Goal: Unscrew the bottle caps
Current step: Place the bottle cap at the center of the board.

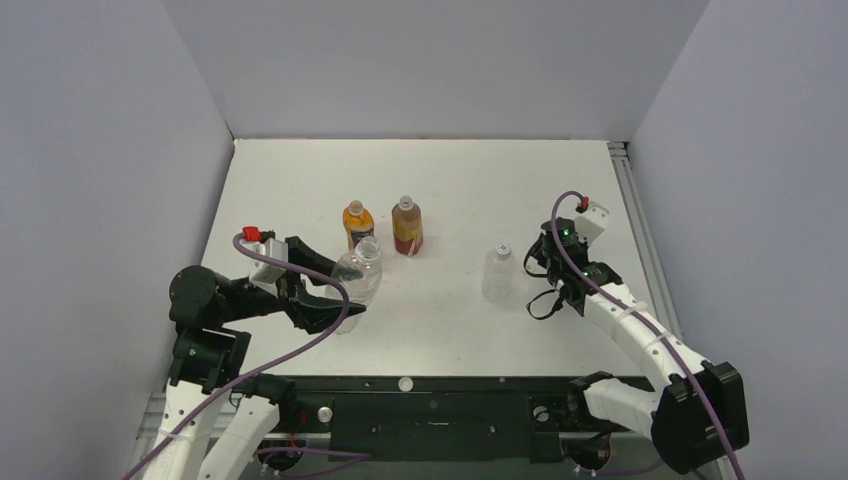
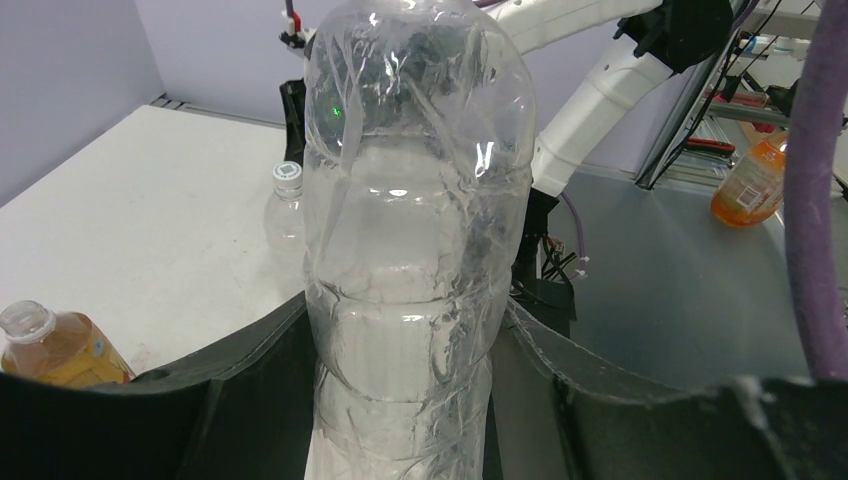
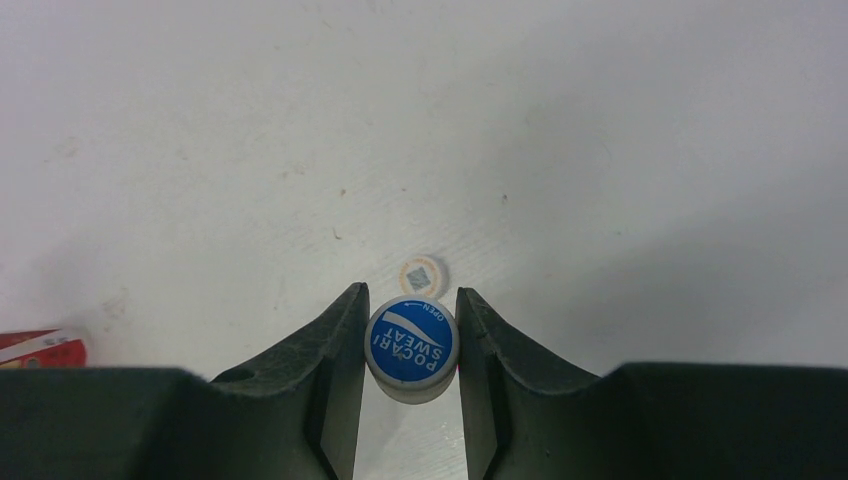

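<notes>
My left gripper (image 1: 338, 300) is shut on the large clear bottle (image 1: 356, 280), its jaws closed on the bottle's crumpled waist (image 2: 405, 330). The bottle's neck (image 1: 368, 247) looks bare. My right gripper (image 1: 547, 270) is shut on the blue cap (image 3: 410, 345), which sits between both fingers above the table. The orange bottle (image 1: 357, 225) and the reddish-brown bottle (image 1: 407, 228) stand behind the clear one, each with an open neck. The reddish-brown one also shows in the left wrist view (image 2: 60, 348).
A small clear bottle (image 1: 497, 275) with a white cap (image 1: 503, 248) stands just left of my right gripper and shows in the left wrist view (image 2: 285, 205). A small round white disc (image 3: 422, 275) shows just beyond the blue cap. Walls enclose the white table (image 1: 450, 180).
</notes>
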Controlling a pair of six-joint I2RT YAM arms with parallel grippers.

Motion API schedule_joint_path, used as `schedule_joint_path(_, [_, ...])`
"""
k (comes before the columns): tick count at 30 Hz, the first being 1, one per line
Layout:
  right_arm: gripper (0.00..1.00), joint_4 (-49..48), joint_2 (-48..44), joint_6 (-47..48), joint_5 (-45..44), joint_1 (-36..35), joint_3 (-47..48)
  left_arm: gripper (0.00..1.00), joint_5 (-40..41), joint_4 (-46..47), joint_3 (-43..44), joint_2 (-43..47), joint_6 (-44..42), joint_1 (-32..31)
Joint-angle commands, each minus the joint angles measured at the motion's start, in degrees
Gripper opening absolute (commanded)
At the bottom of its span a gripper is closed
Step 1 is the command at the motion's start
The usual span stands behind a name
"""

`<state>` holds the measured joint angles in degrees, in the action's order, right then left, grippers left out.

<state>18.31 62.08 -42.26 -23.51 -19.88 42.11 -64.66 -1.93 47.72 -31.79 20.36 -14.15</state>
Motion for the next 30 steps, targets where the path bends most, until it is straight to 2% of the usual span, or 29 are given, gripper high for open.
schedule_joint_path(1, [0.00,-4.6,3.7,-6.5,-5.0,0.5,-3.1,0.00,1.1,0.4,0.1,0.1,-1.0,0.1])
schedule_joint_path(10, [0.00,-9.8,11.6,-14.2,-10.1,-1.9,-10.5,0.00,1.7,-0.1,0.3,0.0,-1.8,0.2])
schedule_joint_path(18, [0.26,-14.4,15.6,-15.5,-12.7,-4.9,-12.7,0.00,2.5,0.4,-0.2,0.0,-1.8,0.1])
schedule_joint_path(25, [0.51,-12.6,14.9,-15.3,-13.4,-5.3,-11.7,0.00,2.9,0.3,0.3,0.0,-2.0,0.2])
schedule_joint_path(30, [0.57,-8.6,9.4,-14.6,-13.3,-5.8,-9.9,0.00,2.9,0.2,0.5,-0.2,-1.9,0.1])
